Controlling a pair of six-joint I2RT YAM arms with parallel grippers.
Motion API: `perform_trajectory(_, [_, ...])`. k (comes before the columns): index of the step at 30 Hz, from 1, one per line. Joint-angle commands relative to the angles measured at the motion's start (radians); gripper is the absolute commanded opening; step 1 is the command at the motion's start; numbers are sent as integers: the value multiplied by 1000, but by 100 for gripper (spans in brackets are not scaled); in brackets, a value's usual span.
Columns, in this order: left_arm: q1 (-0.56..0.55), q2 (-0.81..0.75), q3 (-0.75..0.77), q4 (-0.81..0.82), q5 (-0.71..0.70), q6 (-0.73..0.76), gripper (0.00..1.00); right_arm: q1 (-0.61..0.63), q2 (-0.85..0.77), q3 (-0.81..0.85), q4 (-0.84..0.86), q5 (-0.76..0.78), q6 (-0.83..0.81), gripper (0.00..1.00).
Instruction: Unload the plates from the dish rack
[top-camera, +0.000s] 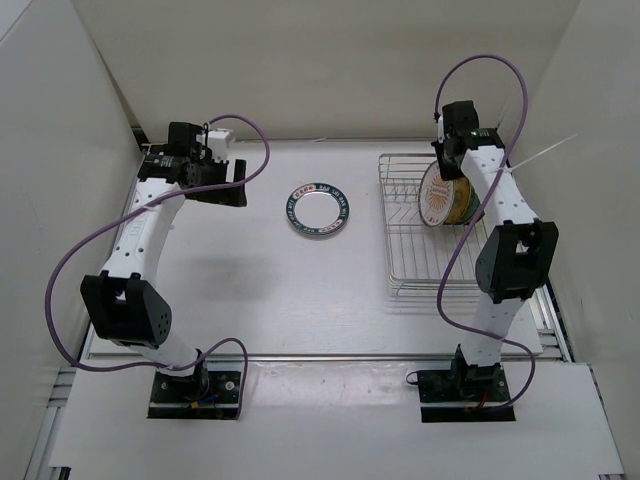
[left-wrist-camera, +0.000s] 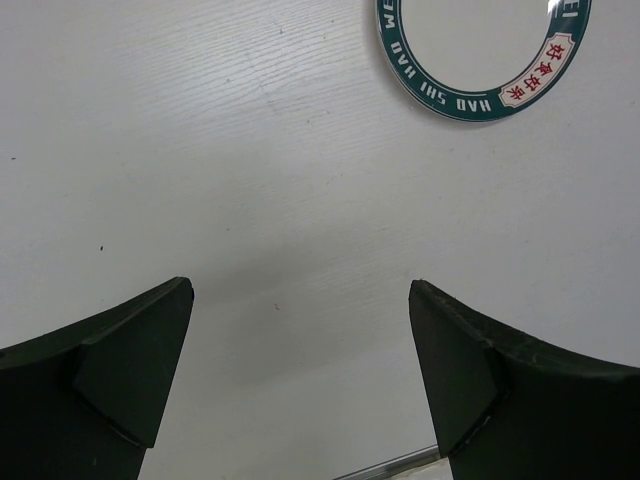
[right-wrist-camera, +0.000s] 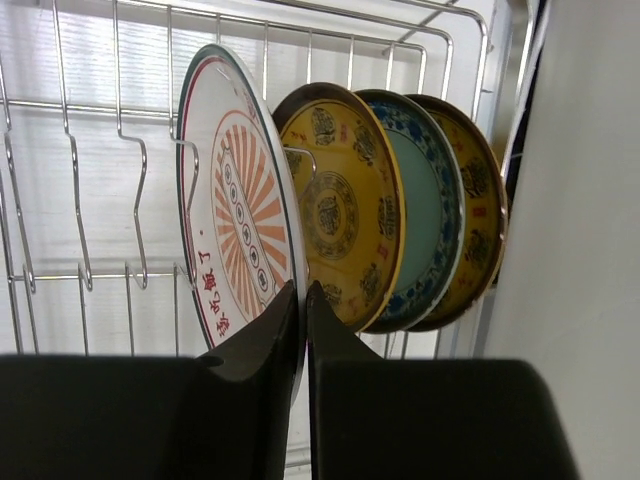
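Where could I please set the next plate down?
Bare table lies on the near side of the lettered-rim plate and left of it, toward the left end effector. The far end of the dish rack is crowded: four upright plates, the right end effector gripping the sunburst plate.

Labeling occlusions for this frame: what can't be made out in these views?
Right wrist: rearmost yellow plate shows only a sliver behind the teal plate.
Right wrist: how the sunburst plate seats in the dish rack, hidden by the right gripper clamping it.
Top: plate count; the right arm covers the stack.
Left wrist: lettered plate, cut off by the top edge.
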Motion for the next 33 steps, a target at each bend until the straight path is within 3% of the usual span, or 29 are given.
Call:
perform_trajectory(1, [10, -44, 11, -6, -13, 8, 100, 33, -13, 73, -46, 112, 29, 0])
perform_trajectory(11, [19, -5, -27, 63, -3, 8, 100, 108, -114, 141, -55, 399, 17, 0])
perform_trajectory(18, [31, 5, -67, 210, -34, 40, 100, 174, -314, 116, 15, 409, -24, 0])
perform_trajectory(20, [31, 45, -35, 210, 35, 50, 100, 205, -384, 104, 15, 379, -15, 0])
perform_trajectory(21, [31, 45, -19, 210, 81, 50, 100, 205, -409, 95, 15, 342, 0, 0])
perform_trajectory(23, [31, 45, 16, 210, 194, 50, 100, 194, -478, 86, -52, 3, 14, 0])
perform_trajectory(25, [-37, 36, 37, 210, 326, 79, 100, 151, -526, 44, -105, -350, -20, 0])
perform_trajectory(26, [-66, 36, 60, 198, 377, 103, 100, 142, -536, 20, -139, -641, -46, 0])
perform_trajectory(28, [-131, 27, 60, 189, 409, 139, 100, 142, -546, -25, -199, -875, -168, 0])
perform_trajectory(30, [-221, 18, 70, 189, 437, 172, 100, 133, -546, -63, -228, -1004, -221, 0])
perform_trajectory(33, [-335, 18, 106, 178, 458, 182, 100, 142, -546, -88, -218, -1017, -233, 0])
